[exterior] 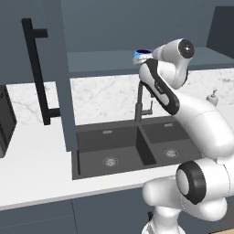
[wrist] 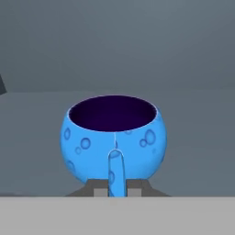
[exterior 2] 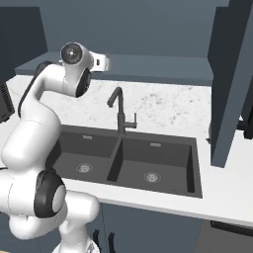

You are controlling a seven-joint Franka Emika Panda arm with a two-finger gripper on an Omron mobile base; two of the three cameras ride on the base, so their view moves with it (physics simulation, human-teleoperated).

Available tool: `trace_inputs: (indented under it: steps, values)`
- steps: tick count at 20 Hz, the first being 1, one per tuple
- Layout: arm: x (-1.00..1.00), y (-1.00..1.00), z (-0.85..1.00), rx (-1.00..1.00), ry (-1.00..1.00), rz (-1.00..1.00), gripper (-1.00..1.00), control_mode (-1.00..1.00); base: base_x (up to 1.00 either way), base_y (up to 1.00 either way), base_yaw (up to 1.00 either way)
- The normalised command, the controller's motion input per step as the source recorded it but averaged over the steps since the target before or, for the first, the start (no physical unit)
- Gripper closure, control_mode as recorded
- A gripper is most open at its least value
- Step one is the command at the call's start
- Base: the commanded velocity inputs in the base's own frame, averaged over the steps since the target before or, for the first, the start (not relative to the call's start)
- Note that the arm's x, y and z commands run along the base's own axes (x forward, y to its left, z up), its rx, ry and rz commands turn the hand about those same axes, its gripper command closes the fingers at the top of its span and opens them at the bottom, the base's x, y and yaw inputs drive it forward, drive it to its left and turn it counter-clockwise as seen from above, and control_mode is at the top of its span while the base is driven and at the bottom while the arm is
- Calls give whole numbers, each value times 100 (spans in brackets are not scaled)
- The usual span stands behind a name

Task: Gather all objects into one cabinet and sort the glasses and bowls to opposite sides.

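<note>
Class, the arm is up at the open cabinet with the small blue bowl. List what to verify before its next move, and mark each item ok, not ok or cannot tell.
1. Gripper shut on the small blue bowl: ok.
2. Bowl upright, mouth up: ok.
3. Cabinet door open: ok.
4. Bowl over the cabinet shelf, seen from the left base: ok.
5. Bowl resting on the shelf: cannot tell.
6. Other cups and bowls already in the cabinet: cannot tell.
</note>
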Motion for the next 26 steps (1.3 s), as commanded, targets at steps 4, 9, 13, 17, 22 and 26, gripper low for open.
trace_inputs:
  steps: [4, 9, 13, 17, 22, 26]
  values:
    - [-46, 0, 2, 0, 0, 0, 100, -100, 0, 0, 0]
    - [-38, 0, 2, 0, 0, 0, 100, -100, 0, 0, 0]
    - [-45, 0, 9, 0, 0, 0, 100, -100, 0, 0, 0]
    - [-48, -4, 19, 0, 0, 0, 100, -100, 0, 0, 0]
    - [-51, -10, 27, 0, 0, 0, 100, -100, 0, 0, 0]
    - [-80, -16, 17, 0, 0, 0, 100, -100, 0, 0, 0]
